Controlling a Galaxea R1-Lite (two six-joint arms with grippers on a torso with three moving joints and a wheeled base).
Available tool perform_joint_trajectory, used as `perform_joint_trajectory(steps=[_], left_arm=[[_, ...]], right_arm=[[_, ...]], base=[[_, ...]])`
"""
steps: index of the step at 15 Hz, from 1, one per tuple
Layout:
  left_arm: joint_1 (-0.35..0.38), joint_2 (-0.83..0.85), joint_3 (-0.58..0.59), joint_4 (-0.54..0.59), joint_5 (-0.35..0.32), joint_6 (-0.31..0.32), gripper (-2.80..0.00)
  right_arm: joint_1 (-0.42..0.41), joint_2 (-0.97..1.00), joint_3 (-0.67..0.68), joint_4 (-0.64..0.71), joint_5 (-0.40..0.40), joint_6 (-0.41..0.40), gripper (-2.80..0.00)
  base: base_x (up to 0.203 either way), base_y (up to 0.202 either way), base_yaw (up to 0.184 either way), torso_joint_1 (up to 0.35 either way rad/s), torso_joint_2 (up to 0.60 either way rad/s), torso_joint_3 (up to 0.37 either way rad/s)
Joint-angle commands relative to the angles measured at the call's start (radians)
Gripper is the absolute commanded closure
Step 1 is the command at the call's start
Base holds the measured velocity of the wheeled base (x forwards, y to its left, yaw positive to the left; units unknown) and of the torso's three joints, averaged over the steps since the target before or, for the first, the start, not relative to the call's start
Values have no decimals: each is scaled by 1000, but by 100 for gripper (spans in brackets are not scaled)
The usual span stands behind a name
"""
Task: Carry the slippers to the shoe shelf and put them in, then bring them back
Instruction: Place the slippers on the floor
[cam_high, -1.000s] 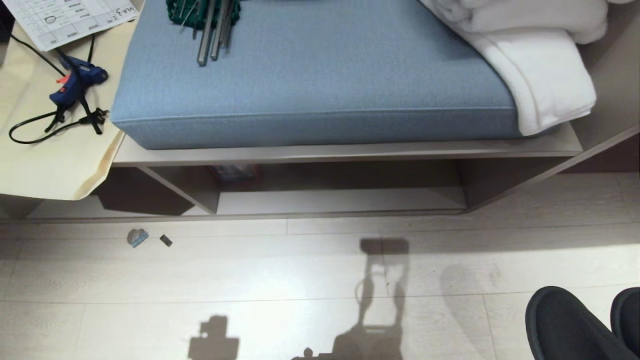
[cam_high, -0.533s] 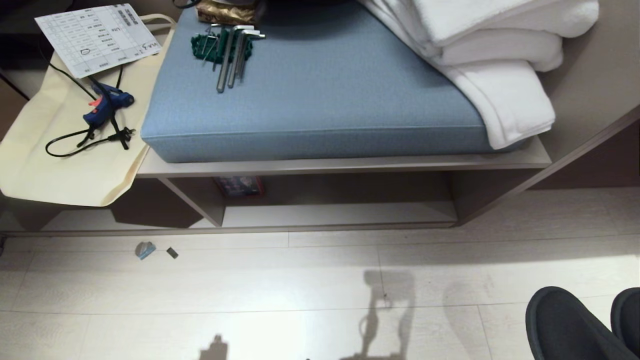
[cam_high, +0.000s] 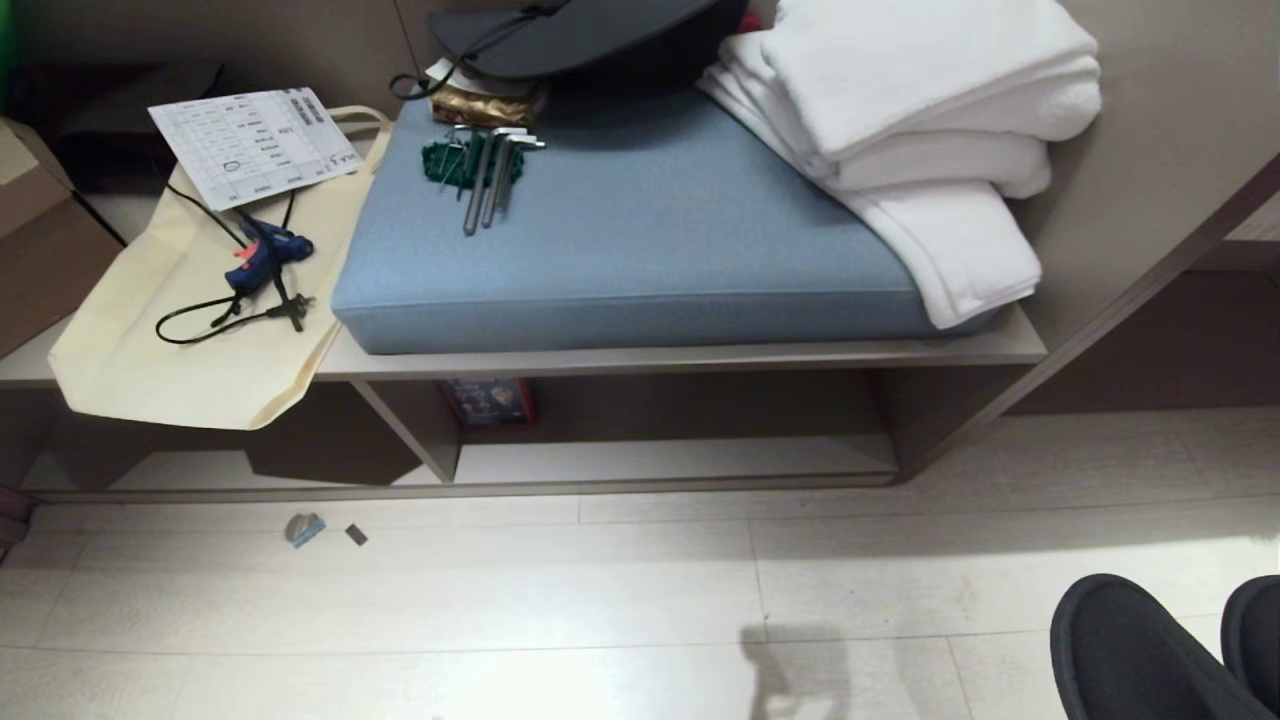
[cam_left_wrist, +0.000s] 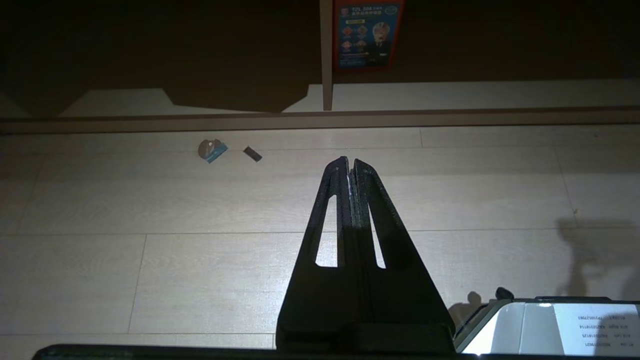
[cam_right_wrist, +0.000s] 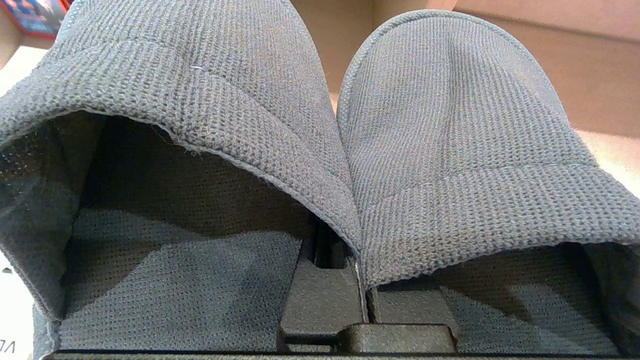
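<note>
The shelf (cam_high: 670, 460) holds only a red-and-blue printed box (cam_high: 490, 400), its text unreadable. Right gripper (cam_right_wrist: 362, 280) fingers pinch both slippers (cam_right_wrist: 450, 150); left gripper (cam_left_wrist: 350, 165) fingers are closed, empty.

- blue cushion (cam_high: 640, 240) on the bench (cam_high: 690, 355);
- white towels (cam_high: 920, 130) at its right end;
- hex keys (cam_high: 487, 170) near the cushion's back left corner;
- glue gun (cam_high: 262, 258) on a cream bag (cam_high: 190, 340) at the bench's left end
</note>
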Motion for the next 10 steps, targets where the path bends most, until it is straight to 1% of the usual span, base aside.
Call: perform_joint_trajectory(steps=[1,10], left_arm=[[1,1,0,-1,0,0,0],[1,1,0,-1,0,0,0]], right_arm=[[2,3,-1,0,0,-1,0],[0,1,-1,0,0,-1,0]], base=[[0,0,0,7,-6,201],[0,0,0,2,1,200]])
